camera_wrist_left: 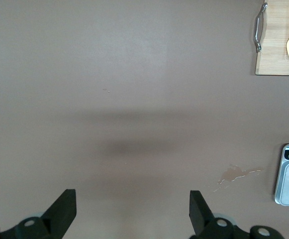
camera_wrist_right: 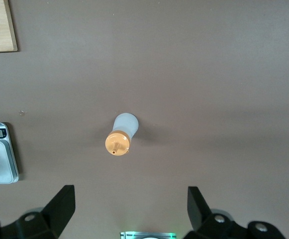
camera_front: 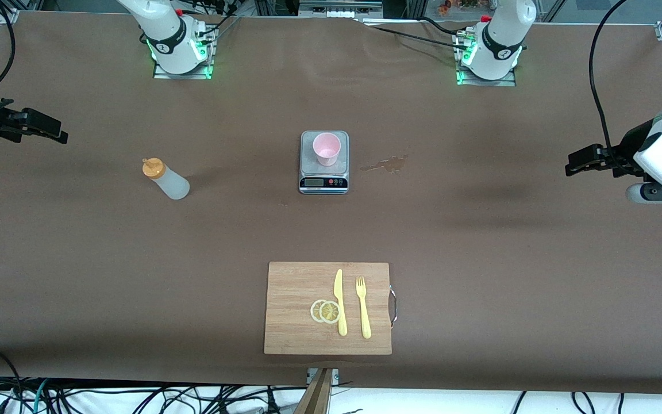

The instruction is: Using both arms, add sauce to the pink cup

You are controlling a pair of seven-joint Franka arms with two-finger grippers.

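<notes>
So the sauce bottle [camera_front: 165,179] stands upright toward the right arm's end, well apart from the pink cup [camera_front: 327,148] on the scale [camera_front: 323,163]. Right gripper [camera_wrist_right: 129,209] hangs over it, wide open, empty; left gripper [camera_wrist_left: 133,211] too, waiting.

Brown table covering [camera_front: 480,241]. Pale pink cup [camera_front: 327,148] at frame centre on a silver scale [camera_front: 323,172] with black display panel and red buttons. Translucent whitish sauce bottle [camera_front: 167,179], orange cap. Light bamboo-grain board [camera_front: 296,287] at lower centre: yellow knife [camera_front: 339,302], yellow fork [camera_front: 363,307], yellow-rimmed lemon slices [camera_front: 325,311].
</notes>
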